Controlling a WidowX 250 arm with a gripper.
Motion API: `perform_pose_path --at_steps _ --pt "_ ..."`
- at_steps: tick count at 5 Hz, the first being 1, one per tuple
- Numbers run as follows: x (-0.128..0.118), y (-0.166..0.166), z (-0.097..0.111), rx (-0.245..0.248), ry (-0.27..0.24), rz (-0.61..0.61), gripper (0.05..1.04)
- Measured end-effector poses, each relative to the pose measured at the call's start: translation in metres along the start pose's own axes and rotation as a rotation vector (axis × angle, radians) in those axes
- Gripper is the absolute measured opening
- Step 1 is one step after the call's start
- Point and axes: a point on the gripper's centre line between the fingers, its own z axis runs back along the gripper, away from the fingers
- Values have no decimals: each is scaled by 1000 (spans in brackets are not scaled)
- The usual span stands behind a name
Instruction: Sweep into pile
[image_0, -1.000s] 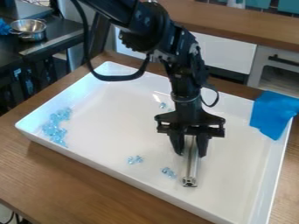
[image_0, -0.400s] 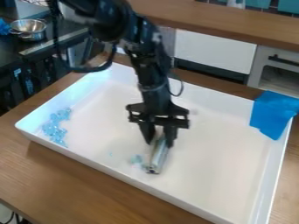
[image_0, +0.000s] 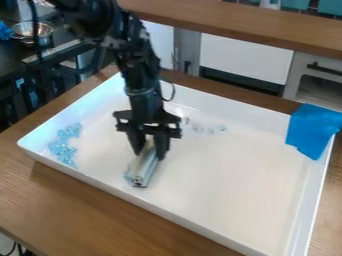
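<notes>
Left of the tray's middle, my gripper (image_0: 151, 145) hangs low, shut on a silver metal bar (image_0: 145, 167) whose lower end rests near the front wall of the white tray (image_0: 267, 190). A few blue pieces (image_0: 127, 175) show at the bar's left side, partly hidden by it. The larger pile of light blue pieces (image_0: 63, 145) lies near the tray's left corner, apart from the bar. Several clear pieces (image_0: 210, 131) are scattered behind and to the right of the gripper.
A blue cloth (image_0: 312, 131) hangs over the tray's right rim. The tray stands on a brown wooden table (image_0: 73, 200). A metal bowl (image_0: 32, 31) sits on the dark counter at the upper left, and white cabinets (image_0: 246, 57) stand behind.
Gripper and bar have moved left across the tray, and the small pieces near the front are now at the bar's left side. Clear pieces behind the arm have come into sight.
</notes>
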Motion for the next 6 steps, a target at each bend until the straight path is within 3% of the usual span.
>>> perform_pose_path --at_steps 2,4,5,6 --pt "-13 43 6 38 -5 -55 502" --pt "-8 75 12 132 -23 -169 502" --pt "-7 78 20 136 2 -161 502" --pt "0 53 33 113 19 -164 502"
